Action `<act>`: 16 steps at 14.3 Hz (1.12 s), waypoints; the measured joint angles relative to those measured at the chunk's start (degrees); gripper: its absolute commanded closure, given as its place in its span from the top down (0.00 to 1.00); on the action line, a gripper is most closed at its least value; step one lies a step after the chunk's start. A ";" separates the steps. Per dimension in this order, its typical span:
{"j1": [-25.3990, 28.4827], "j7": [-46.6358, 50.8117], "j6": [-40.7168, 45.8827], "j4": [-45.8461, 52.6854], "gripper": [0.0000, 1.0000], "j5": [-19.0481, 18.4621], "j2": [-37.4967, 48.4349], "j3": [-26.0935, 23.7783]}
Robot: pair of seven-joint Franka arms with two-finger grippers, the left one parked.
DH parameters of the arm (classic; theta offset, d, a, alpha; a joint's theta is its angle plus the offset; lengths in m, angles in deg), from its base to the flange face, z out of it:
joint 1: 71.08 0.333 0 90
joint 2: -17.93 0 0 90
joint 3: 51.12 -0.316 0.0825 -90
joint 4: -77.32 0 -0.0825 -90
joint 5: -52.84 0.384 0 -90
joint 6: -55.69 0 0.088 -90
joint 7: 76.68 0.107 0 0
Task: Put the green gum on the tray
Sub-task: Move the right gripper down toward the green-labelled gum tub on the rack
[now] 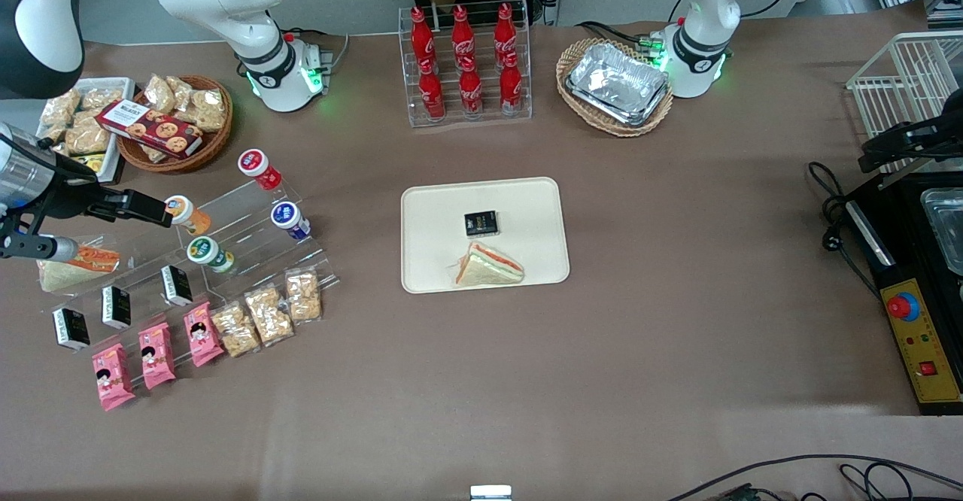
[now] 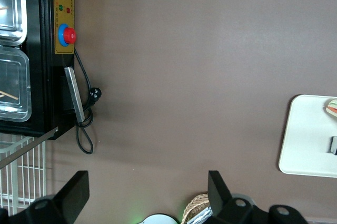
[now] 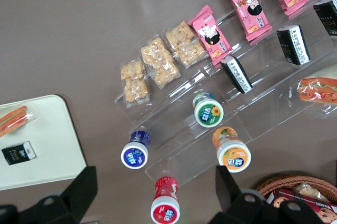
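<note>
The green gum [image 1: 209, 253] is a small green bottle with a white lid, standing on a clear acrylic step stand; it also shows in the right wrist view [image 3: 208, 110]. The cream tray [image 1: 436, 215] lies flat at the table's middle and holds a sandwich [image 1: 489, 266] and a small black box [image 1: 481, 223]; its edge shows in the right wrist view [image 3: 47, 145] and the left wrist view [image 2: 308, 134]. My gripper [image 1: 154, 211] [image 3: 155, 174] hovers open and empty above the stand, beside the orange bottle, a little farther from the front camera than the green gum.
On the stand are an orange bottle [image 1: 188, 215], a blue bottle [image 1: 290, 219], a red bottle [image 1: 259, 168], black boxes [image 1: 116, 305], pink packs [image 1: 156, 354] and snack bags [image 1: 269, 313]. A cola rack [image 1: 465, 65] and a wicker basket of foil trays [image 1: 617, 83] stand farther back.
</note>
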 measured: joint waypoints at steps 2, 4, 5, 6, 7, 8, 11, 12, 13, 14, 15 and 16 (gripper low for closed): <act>-0.01 -0.25 0.00 0.02 1.00 -0.01 -0.03 0.06; -0.03 -0.77 0.00 0.08 1.00 -0.03 -0.03 0.26; -0.03 -0.92 0.00 0.14 1.00 -0.04 -0.03 0.51; -0.03 -1.88 0.01 0.21 1.00 -0.05 -0.01 0.88; -0.03 -4.56 0.19 0.26 1.00 -0.06 0.01 1.53; -0.04 -8.85 0.98 0.26 1.00 -0.09 0.03 2.55; -0.23 -21.90 2.44 -0.36 1.00 -0.74 0.01 6.52; -0.36 -24.98 2.35 -0.90 1.00 -1.28 0.00 7.36; -0.45 -26.89 1.69 -1.72 1.00 -2.24 0.00 7.76; -0.44 -27.86 0.46 -2.94 1.00 -3.62 0.02 7.79; -0.40 -28.29 -1.53 -4.66 1.00 -4.55 0.11 7.67; -0.34 -28.83 -4.27 -7.01 1.00 -5.02 0.46 7.50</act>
